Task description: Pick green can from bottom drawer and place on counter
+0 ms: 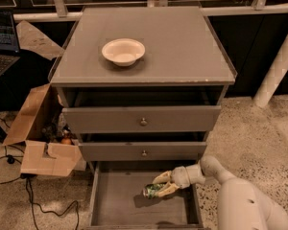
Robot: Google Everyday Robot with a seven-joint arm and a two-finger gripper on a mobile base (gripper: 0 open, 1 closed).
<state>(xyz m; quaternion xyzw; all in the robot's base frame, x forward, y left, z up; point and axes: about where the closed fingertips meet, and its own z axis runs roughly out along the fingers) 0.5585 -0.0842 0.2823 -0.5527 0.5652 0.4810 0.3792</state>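
Observation:
The green can [151,190] lies on its side inside the open bottom drawer [115,202], right of the middle. My gripper [162,184] reaches in from the right, its pale fingers [162,177] closed on the can's right end, one above and one below. The can looks held just off the drawer floor, with a shadow under it. The counter [182,47] is the grey cabinet top above.
A cream bowl [123,51] sits on the counter's left half. Two shallower knobbed drawers [143,121] stick out slightly above the bottom drawer. An open cardboard box [43,152] and cables lie on the floor at left. My arm's white body [245,205] fills the lower right.

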